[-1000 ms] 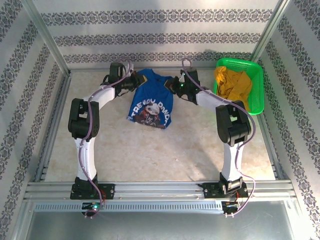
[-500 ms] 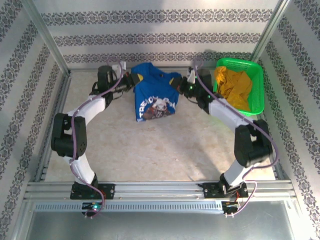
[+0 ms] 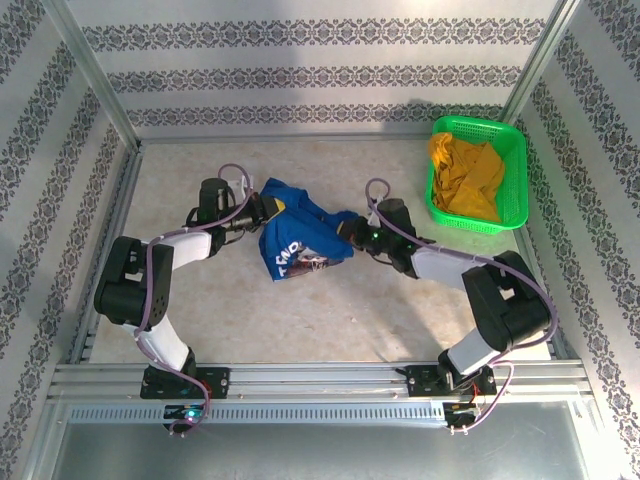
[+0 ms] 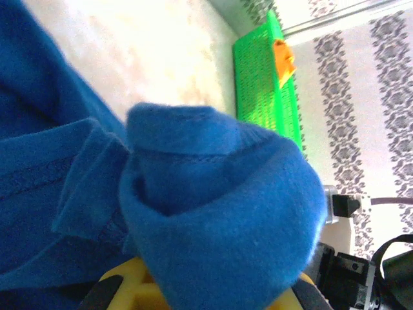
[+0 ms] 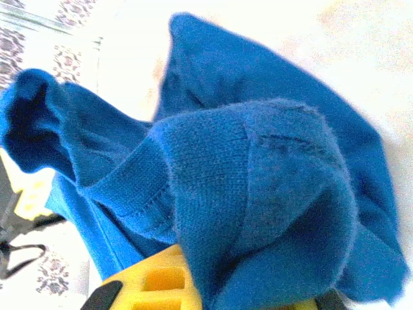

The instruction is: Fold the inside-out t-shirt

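Left gripper (image 3: pixel 262 208) and right gripper (image 3: pixel 350 232) each clenched on t-shirt (image 3: pixel 298 238), cloth bunched between jaws. Looks like you're at lay-out step; next, pull jaws apart to flatten.

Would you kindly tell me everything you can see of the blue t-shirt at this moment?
The t-shirt is royal blue, a soft cotton-like knit with a whitish print partly showing. It is bunched and creased, near the middle of the table. The left end effector is shut on one side and the right end effector on the other, so it is slung between them; the wrist views show stitched hems folded over yellow fingers. Its lower part seems to rest on the table.
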You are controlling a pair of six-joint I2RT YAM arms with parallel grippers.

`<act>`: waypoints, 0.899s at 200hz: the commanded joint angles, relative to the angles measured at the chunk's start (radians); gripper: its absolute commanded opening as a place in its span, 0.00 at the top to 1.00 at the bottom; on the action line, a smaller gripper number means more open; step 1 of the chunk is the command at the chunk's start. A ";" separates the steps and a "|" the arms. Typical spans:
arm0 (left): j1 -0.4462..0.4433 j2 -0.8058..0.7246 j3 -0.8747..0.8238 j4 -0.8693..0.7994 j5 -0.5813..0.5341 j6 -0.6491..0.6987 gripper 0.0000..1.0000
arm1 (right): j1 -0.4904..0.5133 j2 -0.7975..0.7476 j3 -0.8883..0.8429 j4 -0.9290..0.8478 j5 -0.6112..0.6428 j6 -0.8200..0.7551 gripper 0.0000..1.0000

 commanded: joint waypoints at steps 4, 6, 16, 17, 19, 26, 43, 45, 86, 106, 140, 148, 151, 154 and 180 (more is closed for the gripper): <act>0.015 0.010 0.051 0.127 -0.056 -0.058 1.00 | -0.027 0.093 0.170 0.008 -0.007 -0.029 1.00; 0.015 0.012 0.054 0.125 -0.060 -0.058 1.00 | -0.029 0.104 0.187 0.002 -0.009 -0.033 1.00; 0.015 0.024 0.062 0.118 -0.079 -0.058 1.00 | -0.035 0.165 0.274 -0.020 -0.022 -0.046 1.00; 0.015 0.025 0.063 0.116 -0.082 -0.058 1.00 | -0.036 0.172 0.278 -0.022 -0.023 -0.046 1.00; 0.015 0.028 0.066 0.112 -0.085 -0.057 1.00 | -0.037 0.184 0.300 -0.026 -0.026 -0.047 1.00; 0.015 0.038 0.072 0.096 -0.100 -0.050 1.00 | -0.042 0.235 0.365 -0.043 -0.035 -0.050 1.00; 0.018 0.069 0.089 0.072 -0.139 -0.038 1.00 | -0.050 0.355 0.511 -0.081 -0.057 -0.041 1.00; 0.019 0.074 0.092 0.070 -0.142 -0.038 1.00 | -0.051 0.370 0.527 -0.086 -0.059 -0.039 1.00; 0.027 0.159 0.115 0.046 -0.231 -0.036 1.00 | -0.047 0.581 0.820 -0.304 -0.042 -0.092 0.45; 0.032 0.182 0.098 0.052 -0.274 -0.050 1.00 | -0.045 0.597 0.878 -0.429 0.013 -0.161 0.36; 0.035 0.202 0.077 0.052 -0.303 -0.062 1.00 | -0.055 0.573 0.917 -0.639 0.162 -0.315 0.25; 0.034 0.208 0.075 0.052 -0.306 -0.064 1.00 | -0.057 0.584 0.942 -0.678 0.176 -0.346 0.24; 0.035 0.210 0.074 0.053 -0.306 -0.063 1.00 | -0.059 0.589 0.951 -0.694 0.179 -0.357 0.24; 0.035 0.212 0.075 0.053 -0.306 -0.062 1.00 | -0.059 0.595 0.964 -0.706 0.180 -0.366 0.23; 0.034 0.244 0.095 0.031 -0.290 -0.048 1.00 | -0.060 0.666 1.074 -0.788 0.161 -0.410 0.22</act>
